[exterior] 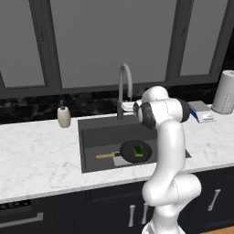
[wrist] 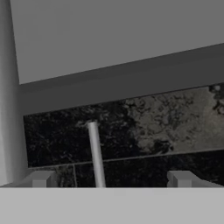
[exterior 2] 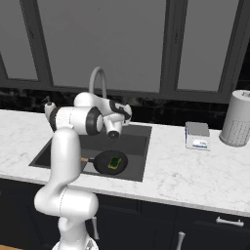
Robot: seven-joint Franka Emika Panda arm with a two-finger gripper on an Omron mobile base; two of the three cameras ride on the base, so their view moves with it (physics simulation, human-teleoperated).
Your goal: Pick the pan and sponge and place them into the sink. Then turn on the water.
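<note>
The pincer (wrist: 109,180) hangs with its two fingers (wrist: 41,179) spread wide apart, nothing between them except the thin grey stem of the faucet (wrist: 95,157) standing a little beyond, in front of the dark marbled backsplash (wrist: 166,122). From the right base view the pincer (exterior 2: 128,113) sits above the back edge of the sink (exterior 2: 136,134), close by the faucet base. Below and nearer the robot than the pincer, the pan (exterior: 135,151) lies on the sink floor, with the sponge (exterior: 138,150) resting inside it. No water is running.
</note>
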